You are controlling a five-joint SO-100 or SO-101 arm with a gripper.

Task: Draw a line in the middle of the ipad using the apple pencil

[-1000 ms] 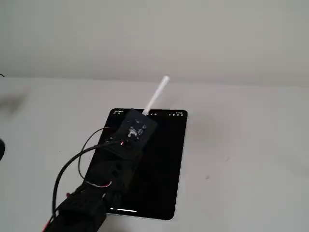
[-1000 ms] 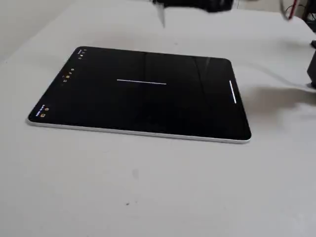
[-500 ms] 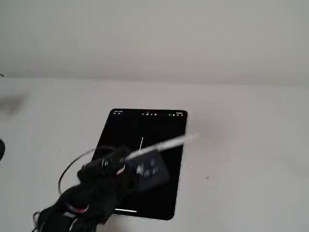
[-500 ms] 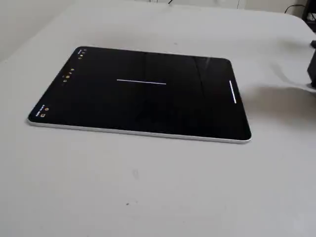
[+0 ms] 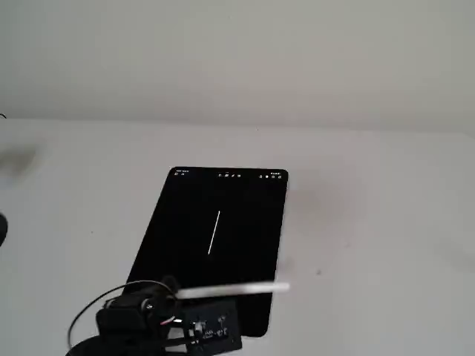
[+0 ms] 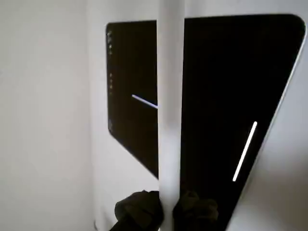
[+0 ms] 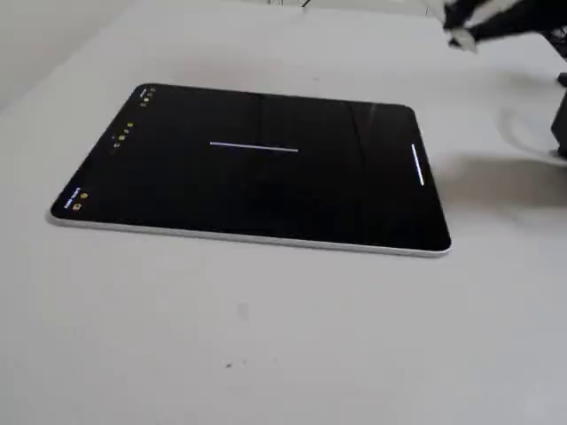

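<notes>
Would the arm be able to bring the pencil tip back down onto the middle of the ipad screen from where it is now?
Probably yes: the tool grips the apple pencil above the ipad near edge, and nothing lies on the screen around the line.

**Pale table, bare wall, a few specks**

A pale grey table [image 5: 386,222] fills all three views, matte and evenly lit. In a fixed view a plain off-white wall [image 5: 237,52] rises behind its far edge. A small dark speck [image 5: 319,272] sits on the tabletop there. In another fixed view two faint marks lie near the front: a greyish smudge [image 7: 243,311] and a darker dot [image 7: 229,363]. A dark object [image 7: 560,128] is cut off at the right edge.
</notes>
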